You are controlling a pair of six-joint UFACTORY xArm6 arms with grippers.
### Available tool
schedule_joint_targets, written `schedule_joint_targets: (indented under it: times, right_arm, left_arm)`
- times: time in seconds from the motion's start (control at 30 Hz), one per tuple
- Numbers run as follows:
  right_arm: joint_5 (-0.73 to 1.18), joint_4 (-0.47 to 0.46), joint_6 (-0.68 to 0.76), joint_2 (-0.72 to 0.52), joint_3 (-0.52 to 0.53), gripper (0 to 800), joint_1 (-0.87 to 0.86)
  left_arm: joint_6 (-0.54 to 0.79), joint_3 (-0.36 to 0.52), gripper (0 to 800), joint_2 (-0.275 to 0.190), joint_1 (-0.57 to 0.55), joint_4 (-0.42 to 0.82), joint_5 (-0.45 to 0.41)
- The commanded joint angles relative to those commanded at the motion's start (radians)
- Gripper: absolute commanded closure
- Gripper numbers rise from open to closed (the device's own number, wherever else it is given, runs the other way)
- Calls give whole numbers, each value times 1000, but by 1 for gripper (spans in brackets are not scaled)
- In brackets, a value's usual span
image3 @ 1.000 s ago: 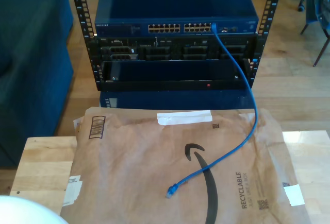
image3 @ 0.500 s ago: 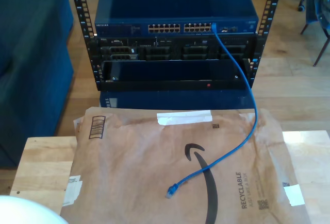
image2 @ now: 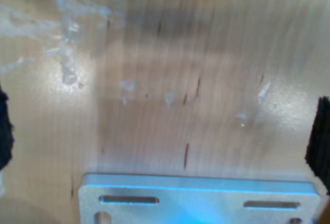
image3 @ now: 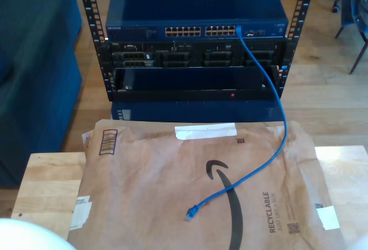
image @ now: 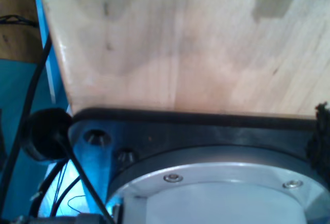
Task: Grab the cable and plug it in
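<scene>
The blue cable (image3: 270, 146) runs from a port at the right end of the blue network switch (image3: 195, 8), where one plug (image3: 238, 30) sits, down onto a brown paper mailer (image3: 149, 187). Its free plug (image3: 191, 211) lies loose on the mailer near the front. My second gripper (image2: 160, 131) hovers over bare wood, its black fingers (image2: 4, 131) far apart at the picture's two edges with nothing between them. In the first wrist view a dark finger-like tip (image: 323, 126) shows over wood; that gripper is open.
The switch sits in a black rack (image3: 195, 72) behind the wooden table (image3: 49, 181). A white rounded shape (image3: 23, 235) fills the exterior view's lower left corner. A black base plate (image: 206, 131), a metal flange (image: 216, 183) and black cables (image: 31, 95) appear in the first wrist view.
</scene>
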Motion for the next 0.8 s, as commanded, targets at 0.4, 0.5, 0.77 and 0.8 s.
schedule_joint_targets:
  times: [0.4,0.5,0.77,0.8]
  right_arm:
    - [-60,-5,-3,-3,29,2,-31]
    - [-60,-5,-3,-3,29,2,-31]
    - [-60,-5,-3,-3,29,2,-31]
    - [-60,-5,-3,-3,29,2,-31]
  left_arm:
    - [0,0,0,0,0,0,3]
    - [0,0,0,0,0,0,0]
    - [0,0,0,0,0,0,0]
    - [0,0,0,0,0,0,0]
